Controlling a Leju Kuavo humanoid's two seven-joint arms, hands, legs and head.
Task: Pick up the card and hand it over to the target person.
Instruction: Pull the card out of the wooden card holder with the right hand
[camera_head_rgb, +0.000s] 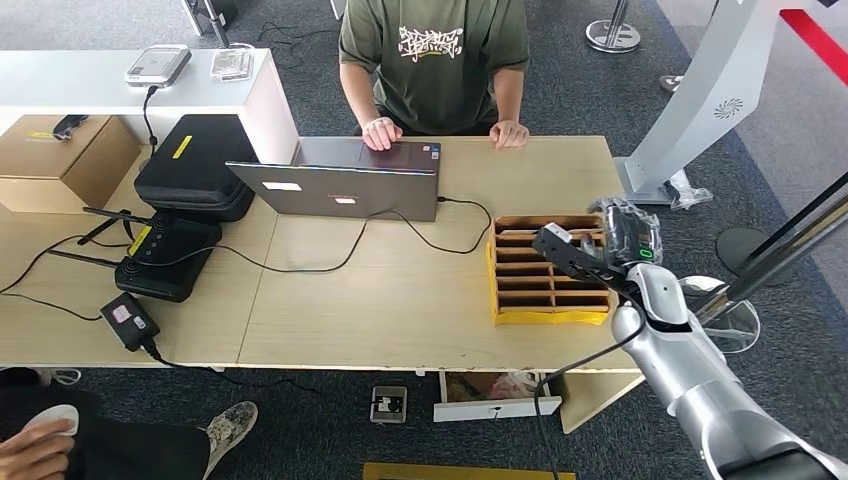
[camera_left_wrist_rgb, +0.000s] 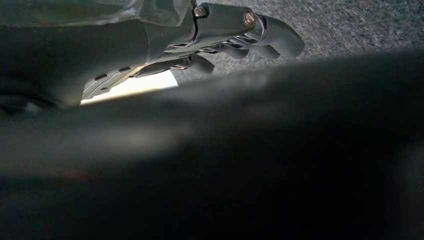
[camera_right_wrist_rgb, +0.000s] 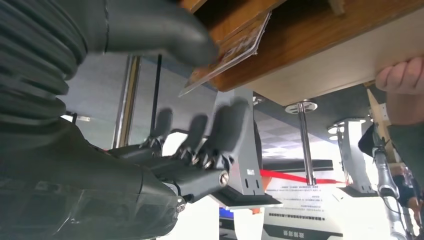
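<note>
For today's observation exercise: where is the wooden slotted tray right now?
In the head view, the wooden slotted tray sits on the table's right end, right of the laptop, under the right hand.

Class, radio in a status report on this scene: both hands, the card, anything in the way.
Right hand over the slotted tray, thumb at the card, fingers apart. Left hand low, holds nothing. Card not yet lifted clear. Person waits past the laptop.

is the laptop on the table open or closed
Open. The laptop has its lid raised, and the person's hand rests on its keyboard deck.
</note>
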